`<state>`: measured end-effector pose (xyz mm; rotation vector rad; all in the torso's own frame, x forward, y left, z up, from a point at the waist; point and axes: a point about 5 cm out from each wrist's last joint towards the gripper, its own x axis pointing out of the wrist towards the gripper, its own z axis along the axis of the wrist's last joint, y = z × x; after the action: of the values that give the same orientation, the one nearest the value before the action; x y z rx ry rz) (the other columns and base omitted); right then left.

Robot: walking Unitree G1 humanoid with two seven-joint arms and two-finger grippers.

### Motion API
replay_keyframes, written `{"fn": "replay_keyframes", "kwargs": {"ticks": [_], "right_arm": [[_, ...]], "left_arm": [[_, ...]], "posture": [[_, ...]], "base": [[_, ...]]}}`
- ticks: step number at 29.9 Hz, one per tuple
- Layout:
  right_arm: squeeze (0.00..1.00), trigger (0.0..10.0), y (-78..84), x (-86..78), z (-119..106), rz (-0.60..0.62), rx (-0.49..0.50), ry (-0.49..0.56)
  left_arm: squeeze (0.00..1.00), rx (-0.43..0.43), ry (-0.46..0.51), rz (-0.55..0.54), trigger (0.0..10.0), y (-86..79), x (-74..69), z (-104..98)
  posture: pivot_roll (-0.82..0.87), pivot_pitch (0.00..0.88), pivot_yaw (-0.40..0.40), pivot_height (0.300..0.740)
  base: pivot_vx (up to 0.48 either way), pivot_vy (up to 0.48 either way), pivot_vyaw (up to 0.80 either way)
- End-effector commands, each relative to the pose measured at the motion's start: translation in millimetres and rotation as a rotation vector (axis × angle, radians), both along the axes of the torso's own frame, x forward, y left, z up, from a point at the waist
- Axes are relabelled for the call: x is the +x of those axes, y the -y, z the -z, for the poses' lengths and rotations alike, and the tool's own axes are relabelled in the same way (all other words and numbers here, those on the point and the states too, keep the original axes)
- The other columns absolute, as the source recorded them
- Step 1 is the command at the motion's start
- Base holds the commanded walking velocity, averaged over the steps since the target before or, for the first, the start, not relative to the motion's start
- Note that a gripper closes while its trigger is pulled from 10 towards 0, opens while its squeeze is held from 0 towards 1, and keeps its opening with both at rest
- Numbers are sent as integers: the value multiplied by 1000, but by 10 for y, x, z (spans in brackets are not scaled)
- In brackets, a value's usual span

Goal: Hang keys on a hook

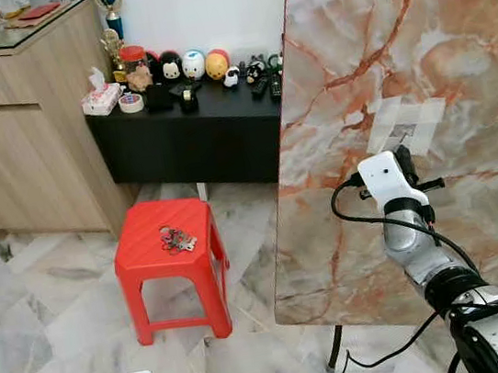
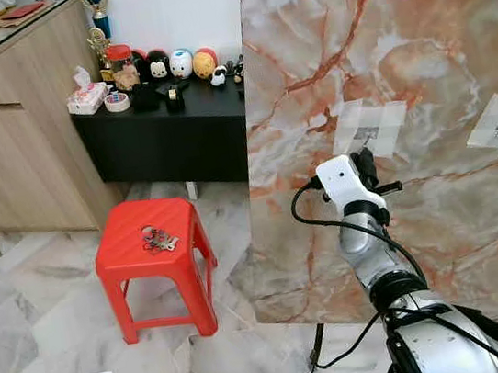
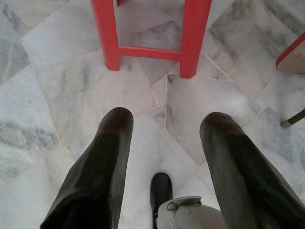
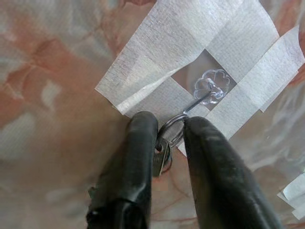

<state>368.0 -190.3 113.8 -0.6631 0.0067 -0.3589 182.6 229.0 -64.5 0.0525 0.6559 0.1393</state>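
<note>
Marble-patterned board point(image 1: 399, 63) is standing upright; the right gripper point(image 1: 406, 164) is at its taped hook point(image 1: 406, 132). More keys point(image 1: 178, 240) are lying mid-seat on the red stool point(image 1: 137, 249). Left wrist view: left gripper point(image 3: 164, 143) is hanging with fingers spread above the floor. Right wrist view: fingers are parted around the key ring point(image 4: 171, 129) touching the clear hook.

Key ring point(image 4: 170, 130) — at clear hook point(image 4: 209, 90)

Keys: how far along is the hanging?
Done: right gripper has raised a key ring to the taped clear hook on the marble board. In hand: ring at the hook's wire, fingers a little open around it. Left: release. More keys lie on the red stool.
</note>
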Motion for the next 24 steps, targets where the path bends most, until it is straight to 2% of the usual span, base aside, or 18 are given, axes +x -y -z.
{"fn": "replay_keyframes", "kwargs": {"ticks": [1,3,5,6,7,14,19,20,21,24], "right_arm": [[992,10000,-9,18,-25,-21,4,3],[980,10000,-27,18,-30,-31,-1,10],[910,10000,-36,17,-33,-36,2,17],[192,10000,-51,12,-36,-48,20,30],[0,10000,-66,8,-34,-62,39,38],[0,10000,-201,-74,74,-161,100,43],[0,10000,-185,-357,482,-130,209,-48],[0,10000,-185,-357,482,-130,209,-48],[0,10000,-150,-547,744,-81,322,-131],[0,10000,-135,-840,1125,-11,529,-282]], "left_arm": [[0,0,-23,5,10000,23,-28,28],[0,1,-19,6,10000,25,-24,25],[0,1,-18,6,10000,28,-29,26],[0,0,-21,7,10000,30,-39,31],[0,0,-23,7,10000,29,-44,34],[0,0,-26,7,10000,30,-49,38],[0,-1,-21,7,10000,37,-32,31],[0,-1,-21,7,10000,37,-32,31],[0,-1,-23,8,10000,36,-31,31],[0,0,-30,10,10000,28,-40,37]], "posture": [[111,0,-89,740],[110,0,-89,740],[110,0,-89,740],[110,0,-89,740],[108,0,-88,740],[104,0,-93,740],[99,0,-96,740],[99,0,-96,740],[96,0,-94,740],[90,0,-92,740]], "base": [[0,0,0],[0,0,0],[0,0,0],[0,0,0],[0,0,0],[0,0,0],[0,0,0],[0,0,0],[0,0,0],[0,0,0]]}}
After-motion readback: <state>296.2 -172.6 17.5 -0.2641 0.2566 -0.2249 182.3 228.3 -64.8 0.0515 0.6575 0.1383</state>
